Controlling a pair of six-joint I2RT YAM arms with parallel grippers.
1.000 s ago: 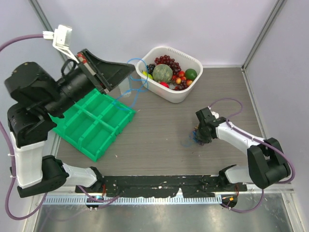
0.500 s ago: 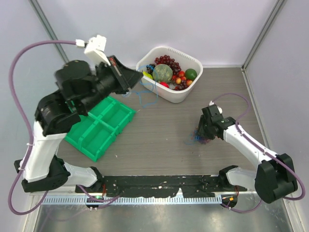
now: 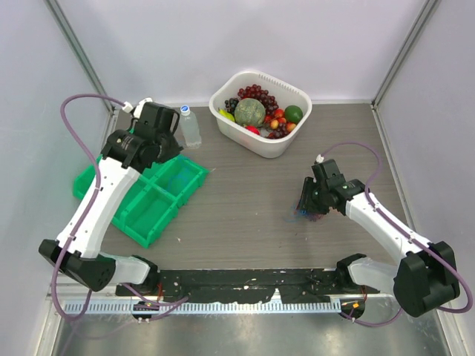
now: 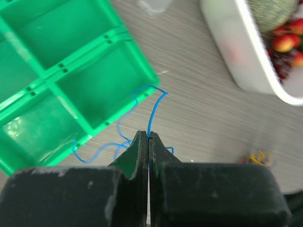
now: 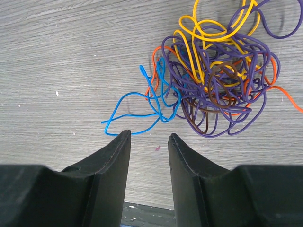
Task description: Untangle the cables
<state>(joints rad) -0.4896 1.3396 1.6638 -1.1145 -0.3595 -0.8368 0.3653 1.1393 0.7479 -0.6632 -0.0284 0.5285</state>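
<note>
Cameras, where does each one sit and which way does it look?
Top external: high above and behind the arms, looking down at the table; both whole arms show.
Left wrist: on the left arm's wrist, looking down past the shut left gripper, which pinches a blue cable, at the green tray and white basket.
Right wrist: on the right arm's wrist, looking down past the open right gripper at the cable tangle.
Shared: the left wrist and top views both show the tray and basket.

Grey table [image 3: 245, 200]: green tray [image 3: 141, 215] left, white fruit tub [image 3: 261, 75], bottle [image 3: 191, 126] at back, cable tangle [image 5: 218, 80] right.
</note>
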